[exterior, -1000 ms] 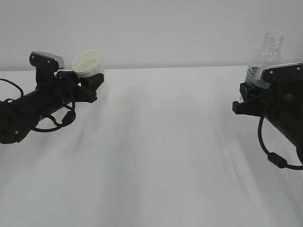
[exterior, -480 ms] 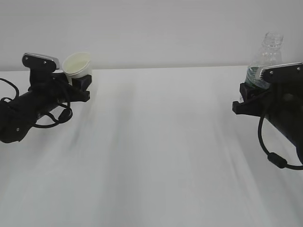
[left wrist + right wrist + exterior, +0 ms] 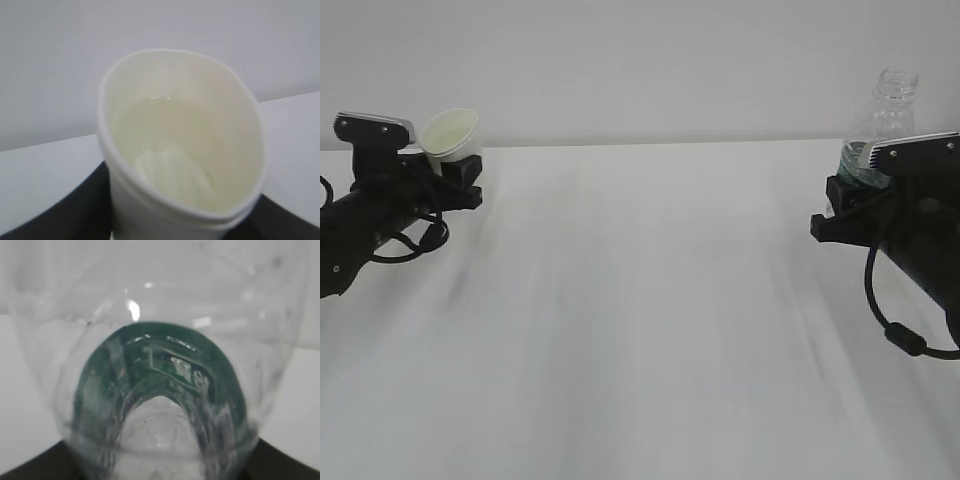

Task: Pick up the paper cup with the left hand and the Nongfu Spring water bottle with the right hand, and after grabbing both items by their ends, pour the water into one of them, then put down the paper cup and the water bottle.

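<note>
The paper cup (image 3: pixel 451 134) is white with a cream inside and tilts slightly, its mouth turned toward the camera. My left gripper (image 3: pixel 458 178) is shut on its lower part at the far left. In the left wrist view the paper cup (image 3: pixel 182 150) fills the frame, black fingers (image 3: pixel 70 212) on both sides, and a pale pool of water (image 3: pixel 165 125) with a shiny edge lies inside. The clear Nongfu Spring water bottle (image 3: pixel 885 110) stands upright and capless at the right, held by my right gripper (image 3: pixel 847 203) at its green-labelled base. The bottle's green label (image 3: pixel 160 370) shows as a ring in the middle of the right wrist view.
The white table (image 3: pixel 650 320) stretches between the two arms, with a plain pale wall (image 3: pixel 650 60) behind its far edge. A black cable (image 3: pixel 895 320) loops below the right arm.
My left arm has drawn back to the left with the cup, which has turned more upright. The right arm and bottle have not moved.
</note>
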